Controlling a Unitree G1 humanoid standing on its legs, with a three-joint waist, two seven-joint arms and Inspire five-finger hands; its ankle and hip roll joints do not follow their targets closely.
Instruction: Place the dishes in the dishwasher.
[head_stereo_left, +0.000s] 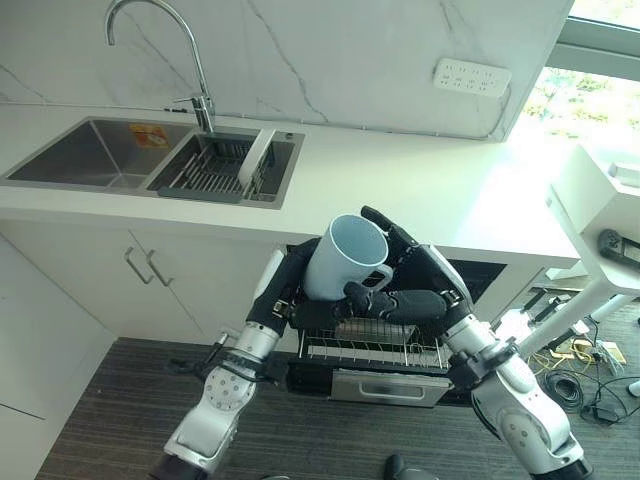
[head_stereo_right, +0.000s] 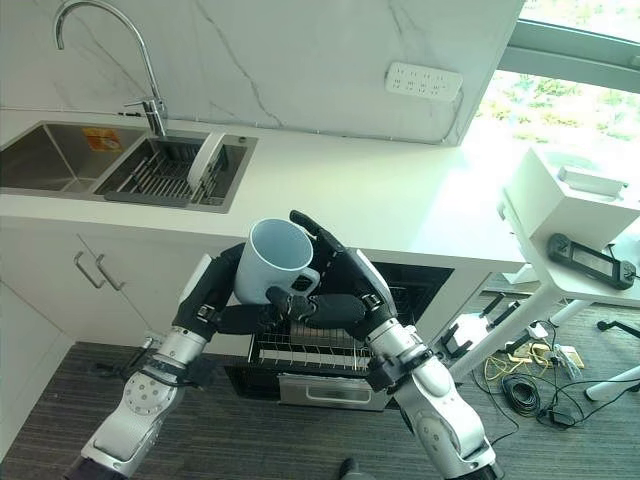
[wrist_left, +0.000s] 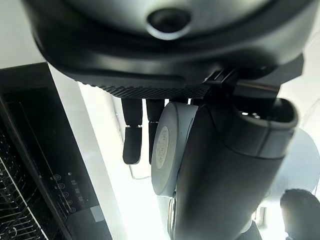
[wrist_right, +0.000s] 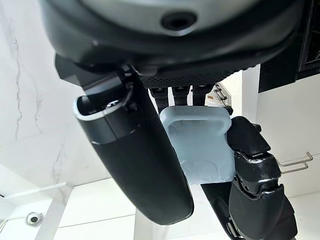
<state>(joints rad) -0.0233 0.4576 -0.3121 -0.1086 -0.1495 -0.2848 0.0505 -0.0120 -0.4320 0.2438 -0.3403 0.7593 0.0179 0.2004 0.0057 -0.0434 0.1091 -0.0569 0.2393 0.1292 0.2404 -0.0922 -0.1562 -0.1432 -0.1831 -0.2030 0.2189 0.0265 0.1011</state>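
A light blue mug (head_stereo_left: 340, 255) hangs tilted above the open dishwasher's pulled-out wire rack (head_stereo_left: 375, 350), with both hands on it. My left hand (head_stereo_left: 288, 275) comes up from below and clasps the mug's round base (wrist_left: 167, 150) between thumb and fingers. From the right, my right hand (head_stereo_left: 425, 275) holds its fingers open around the mug, and the mug's handle (wrist_right: 200, 145) sits between its thumb and fingers. A white dish (head_stereo_left: 255, 158) stands on edge in the sink's drying rack (head_stereo_left: 210, 170).
A double steel sink (head_stereo_left: 90, 150) with a tall faucet (head_stereo_left: 200, 95) is set in the white counter (head_stereo_left: 400, 180) at the left. Cabinet doors with handles (head_stereo_left: 148, 267) are to the left of the dishwasher. At the right stands a white table (head_stereo_right: 560, 215) bearing a controller (head_stereo_right: 585, 255).
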